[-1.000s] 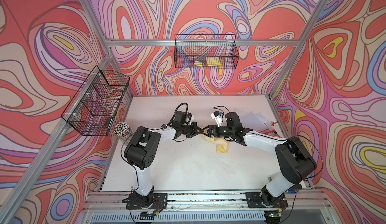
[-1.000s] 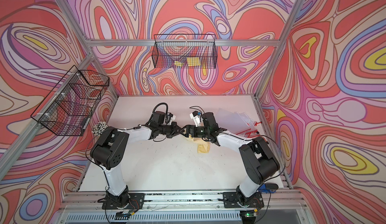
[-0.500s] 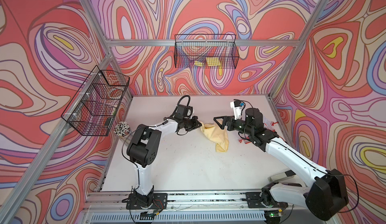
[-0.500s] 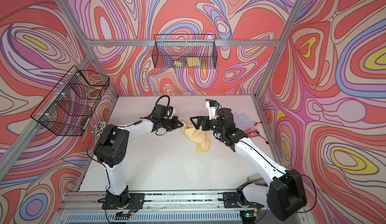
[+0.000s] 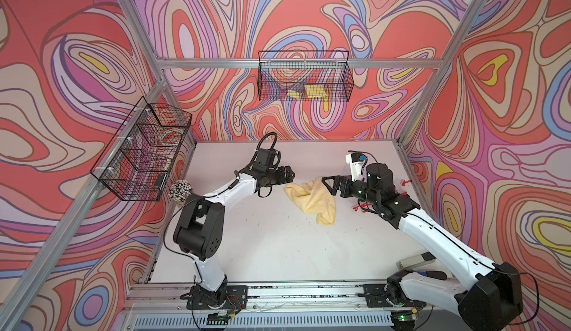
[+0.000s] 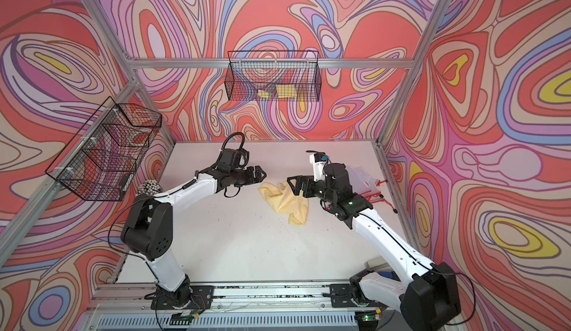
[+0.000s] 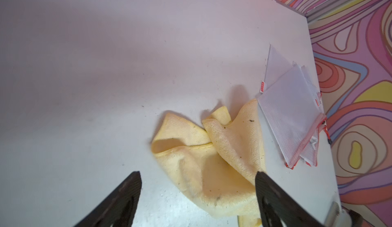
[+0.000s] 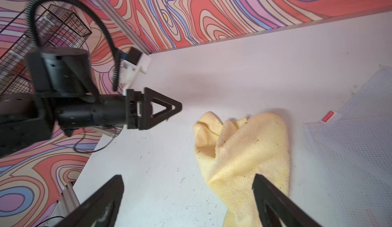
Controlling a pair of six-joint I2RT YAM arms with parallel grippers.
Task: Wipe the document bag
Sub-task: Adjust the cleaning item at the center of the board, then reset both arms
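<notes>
step judged: cloth just let go, arms withdrawing | left gripper (image 5: 286, 175) and right gripper (image 5: 328, 183) spread, nothing held | cloth (image 5: 315, 201) lain between them | document bag (image 7: 290, 117) just beyond cloth from left gripper | advised: cloth to be left on the table, both arms drawn back

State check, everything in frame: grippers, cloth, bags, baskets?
left gripper: open, empty.
right gripper: open, empty.
yellow cloth: crumpled on the table, loose between both grippers.
document bags: flat, overlapping, near the table's right edge, not gripped.
back basket: hung on the wall, yellow items inside.
side basket: hung on the wall, contents unclear.
</notes>
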